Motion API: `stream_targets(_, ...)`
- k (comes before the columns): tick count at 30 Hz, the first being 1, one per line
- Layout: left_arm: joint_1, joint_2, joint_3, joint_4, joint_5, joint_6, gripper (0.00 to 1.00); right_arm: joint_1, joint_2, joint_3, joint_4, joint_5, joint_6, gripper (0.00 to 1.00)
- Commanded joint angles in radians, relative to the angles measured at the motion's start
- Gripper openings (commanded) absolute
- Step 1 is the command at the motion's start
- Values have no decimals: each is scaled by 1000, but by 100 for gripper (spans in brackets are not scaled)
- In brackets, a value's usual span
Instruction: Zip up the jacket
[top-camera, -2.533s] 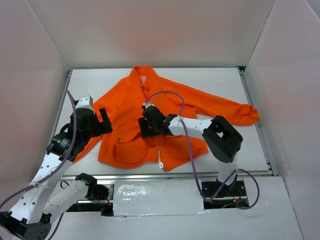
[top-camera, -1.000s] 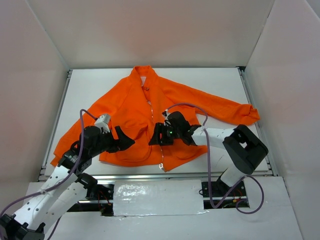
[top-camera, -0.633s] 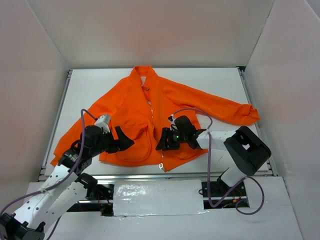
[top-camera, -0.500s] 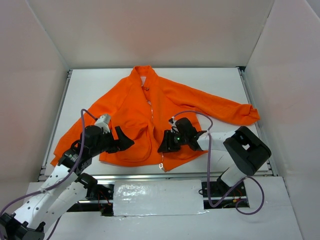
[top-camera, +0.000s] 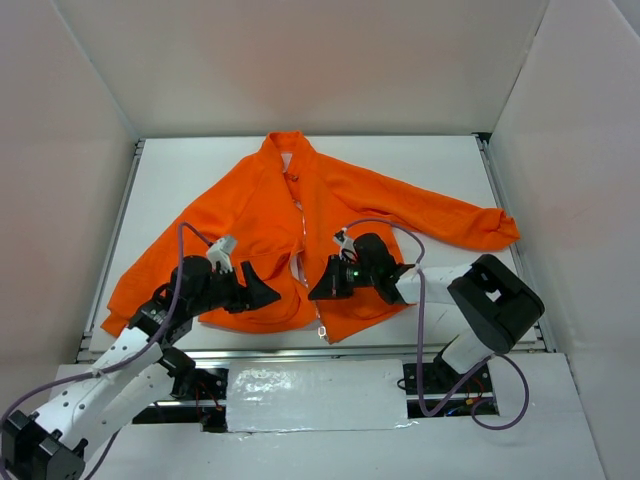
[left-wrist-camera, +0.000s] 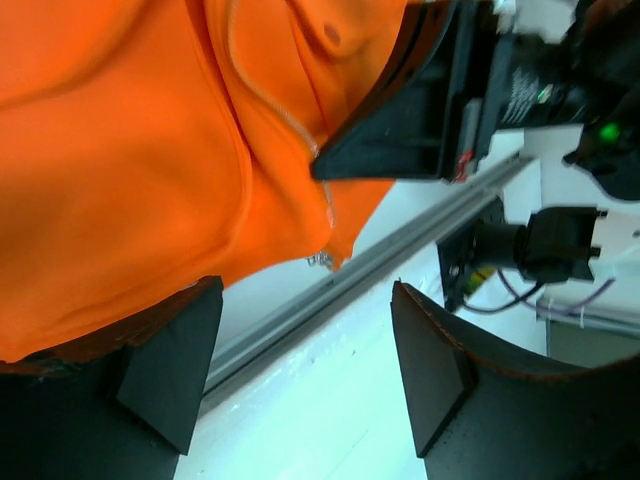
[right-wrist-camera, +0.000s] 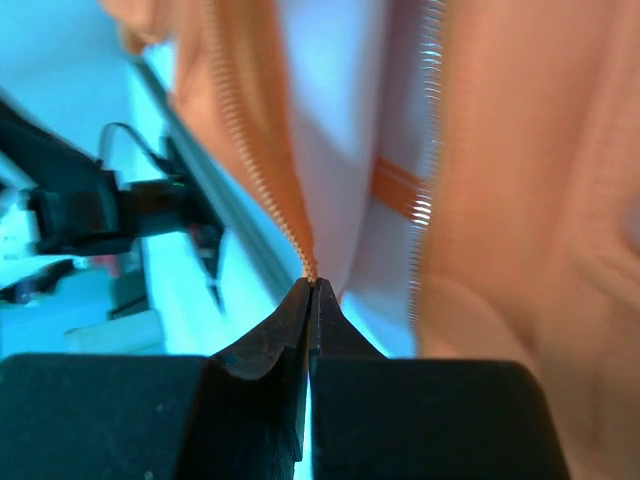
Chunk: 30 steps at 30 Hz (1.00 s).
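The orange jacket (top-camera: 260, 215) lies flat on the white table, collar far, with its pale zipper (top-camera: 300, 225) parted near the hem. A metal zipper pull (top-camera: 322, 330) hangs at the bottom edge. My right gripper (top-camera: 315, 292) is low over the right front panel. In the right wrist view it (right-wrist-camera: 312, 284) is shut, pinching the toothed zipper edge (right-wrist-camera: 270, 170). My left gripper (top-camera: 266, 295) hovers well above the left panel's lower part. In the left wrist view it (left-wrist-camera: 300, 375) is open, both fingers clear of the jacket (left-wrist-camera: 150, 300), nothing between the jaws.
A metal rail (top-camera: 400, 352) runs along the table's near edge, with crinkled white sheeting (top-camera: 310, 395) below it. White walls enclose three sides. The jacket's right sleeve (top-camera: 470, 222) reaches toward the right wall. Purple cables (top-camera: 390, 225) loop over both arms.
The right gripper has closed onto the zipper edge near the hem. The left arm has moved right above the jacket toward the zipper, its jaws narrowing slightly.
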Motion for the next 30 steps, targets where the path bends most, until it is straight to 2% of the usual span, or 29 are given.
stream_targets(1,-36,7,-51,124,65,-63,80,11,-38,-32,213,-47,111,0)
stream_targets(5,-81,23,-128,207,69,-123,74,36,-33,-81,333,-24,256,0)
stream_targets(11,-141,40,-226,386,75,-186,71,72,-20,-143,482,13,386,0)
stream_targets(23,-172,191,-300,609,29,-206,62,89,-10,-155,341,111,304,0)
stream_targets(30,-195,300,-306,704,28,-207,64,89,39,-218,476,79,317,0)
